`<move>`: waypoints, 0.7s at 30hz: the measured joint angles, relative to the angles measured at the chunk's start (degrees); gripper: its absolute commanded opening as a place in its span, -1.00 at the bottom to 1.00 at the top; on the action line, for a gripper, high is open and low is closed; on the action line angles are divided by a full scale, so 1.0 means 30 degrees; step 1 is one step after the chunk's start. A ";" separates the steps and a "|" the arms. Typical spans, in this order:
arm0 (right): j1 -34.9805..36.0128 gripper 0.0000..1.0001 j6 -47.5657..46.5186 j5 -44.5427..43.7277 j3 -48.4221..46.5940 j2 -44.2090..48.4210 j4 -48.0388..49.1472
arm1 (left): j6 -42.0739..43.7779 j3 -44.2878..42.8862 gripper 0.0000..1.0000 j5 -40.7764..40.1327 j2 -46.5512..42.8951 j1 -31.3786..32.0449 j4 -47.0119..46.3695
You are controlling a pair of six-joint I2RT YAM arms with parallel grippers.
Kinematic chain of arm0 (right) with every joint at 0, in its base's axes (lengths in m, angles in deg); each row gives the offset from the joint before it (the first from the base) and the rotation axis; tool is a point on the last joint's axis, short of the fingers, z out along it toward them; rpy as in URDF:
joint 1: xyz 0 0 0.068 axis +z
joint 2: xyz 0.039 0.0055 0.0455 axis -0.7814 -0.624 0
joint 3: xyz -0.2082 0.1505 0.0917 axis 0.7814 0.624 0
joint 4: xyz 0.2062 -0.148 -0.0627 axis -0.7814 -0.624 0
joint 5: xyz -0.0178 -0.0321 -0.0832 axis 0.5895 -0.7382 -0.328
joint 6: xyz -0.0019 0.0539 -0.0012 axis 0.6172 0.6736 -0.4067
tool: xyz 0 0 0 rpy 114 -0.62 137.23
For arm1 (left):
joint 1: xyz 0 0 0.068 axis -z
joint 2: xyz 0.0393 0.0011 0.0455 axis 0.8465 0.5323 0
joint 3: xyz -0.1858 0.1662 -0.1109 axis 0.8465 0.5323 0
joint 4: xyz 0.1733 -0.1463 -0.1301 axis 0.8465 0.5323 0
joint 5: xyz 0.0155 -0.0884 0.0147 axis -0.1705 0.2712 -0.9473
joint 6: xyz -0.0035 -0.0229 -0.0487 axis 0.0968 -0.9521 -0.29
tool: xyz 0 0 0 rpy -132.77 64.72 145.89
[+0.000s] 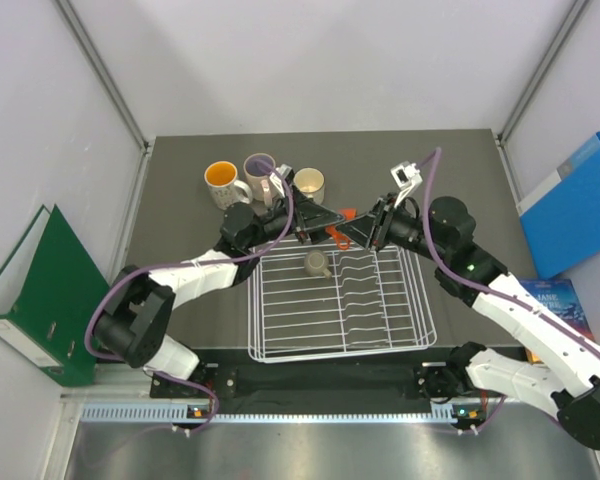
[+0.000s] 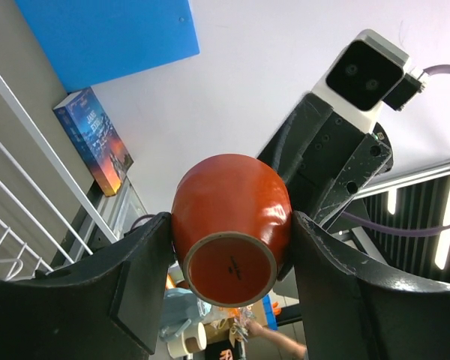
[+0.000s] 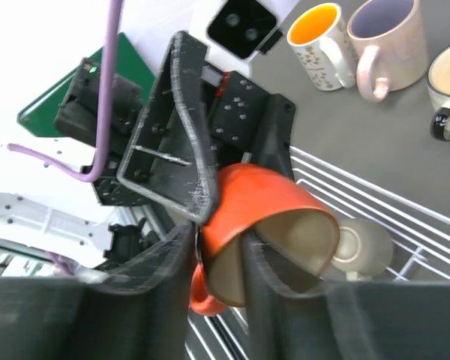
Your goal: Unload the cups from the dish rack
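My left hand [image 2: 229,251] and right hand [image 3: 219,247] are both clamping the red cup [image 3: 266,196] over the far edge of the rack [image 1: 252,320], so I'm risking dropping it onto the wires if either lets go early.

Two-armed table rig, left arm [image 1: 195,275] and right arm [image 1: 525,315], in glossy white link shells between chunky black joint housings. Purple cable [image 1: 432,180] looping along each from base to wrist. Small green lights [image 1: 470,267] on the right arm's black forearm section and at its base. White box camera [image 2: 364,71] with a black face and two lenses atop the right wrist; its twin [image 3: 247,26] on the left wrist. Left gripper [image 2: 232,255] with broad matte-black fingers [image 2: 337,285], edges scuffed grey. Right gripper [image 3: 221,262] likewise black, worn pale along the rims. Black wrist blocks dotted with small recessed screws [image 3: 244,90].
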 measured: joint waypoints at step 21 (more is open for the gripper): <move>-0.0175 -1.00 -0.2186 -0.3534 -0.1902 0.2062 -0.6142 | 0.3191 -0.2499 0.97 -0.0539 0.0051 -0.1982 0.3971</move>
